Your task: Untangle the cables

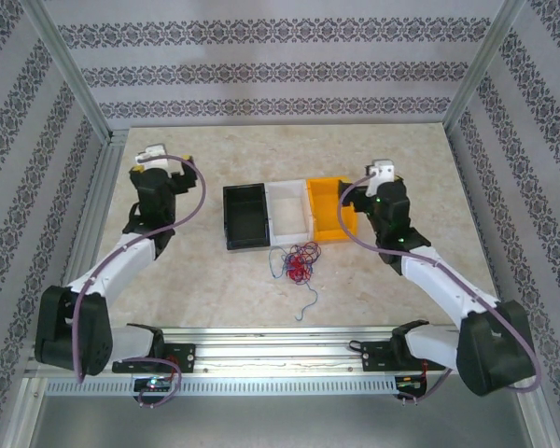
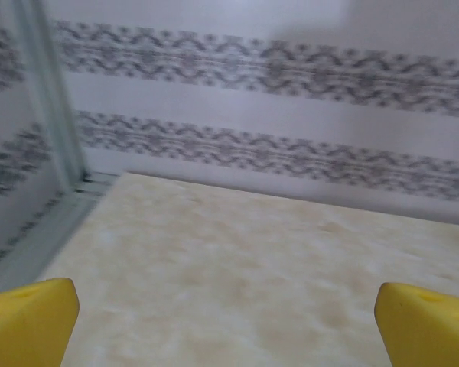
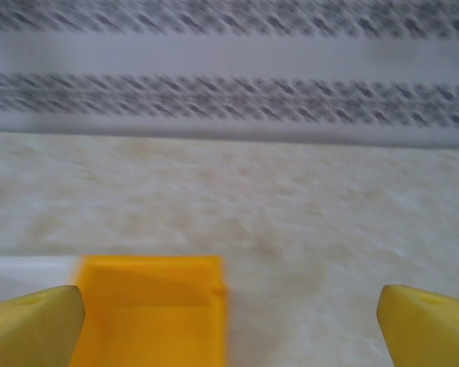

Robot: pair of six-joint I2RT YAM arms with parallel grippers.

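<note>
The cables (image 1: pixel 301 263) lie as one small tangle of thin red, blue and dark wires on the table, just in front of the bins, with one loose strand trailing toward the near edge. My left gripper (image 1: pixel 164 157) is at the far left of the table, well away from the tangle. In the left wrist view the left gripper (image 2: pixel 226 306) is open, with bare tabletop between its yellow fingertips (image 2: pixel 30 317). My right gripper (image 1: pixel 378 175) hovers by the far right corner of the orange bin. In the right wrist view the right gripper (image 3: pixel 231 306) is also open and holds nothing.
Three bins stand side by side at mid-table: black (image 1: pixel 245 217), white (image 1: pixel 289 213) and orange (image 1: pixel 331 207). The orange bin's corner (image 3: pixel 149 306) sits under the right gripper. Patterned walls and aluminium posts (image 2: pixel 50 99) enclose the table.
</note>
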